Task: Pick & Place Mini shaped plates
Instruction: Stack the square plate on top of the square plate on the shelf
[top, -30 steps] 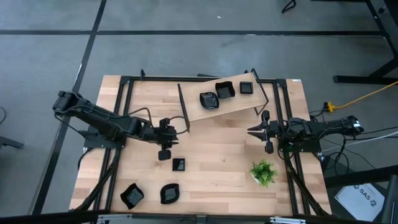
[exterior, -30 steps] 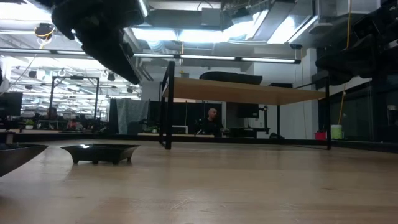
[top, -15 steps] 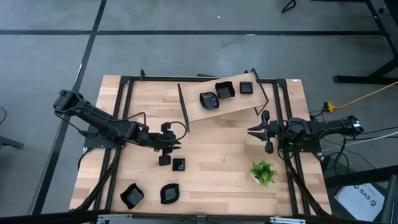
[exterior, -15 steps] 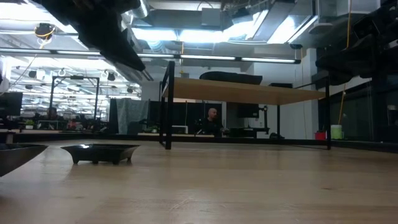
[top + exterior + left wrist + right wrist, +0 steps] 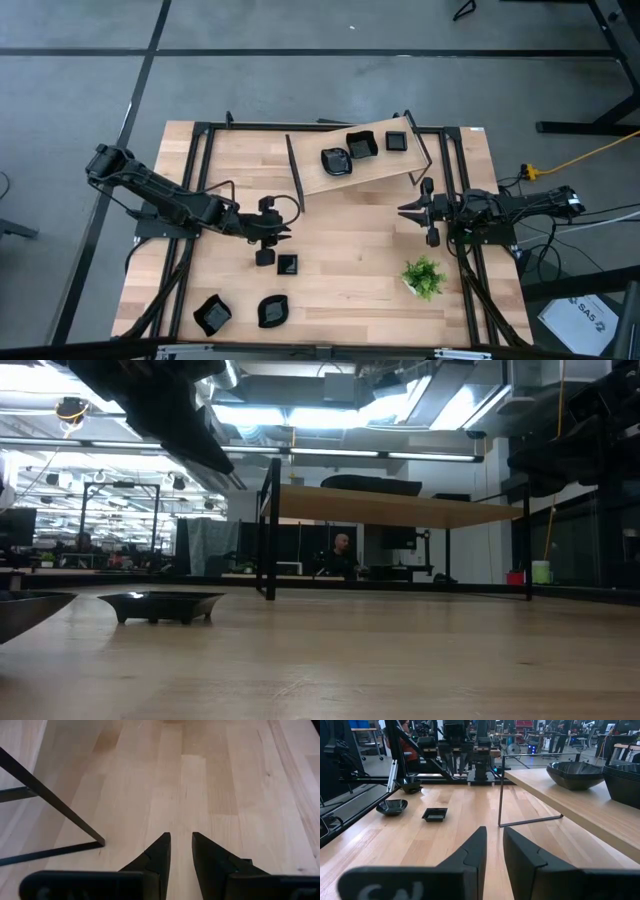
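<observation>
Left gripper (image 5: 264, 257) hovers mid-table, fingers a narrow slit apart and holding nothing, just beside the small square plate (image 5: 288, 265), so it should spread wider, centre over the rim, then descend straight.

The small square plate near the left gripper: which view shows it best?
The high view: the small square plate lies in full outline beside the left gripper. The right wrist view shows it far off; the left wrist view misses it.

low view: dish — shape unclear
</observation>
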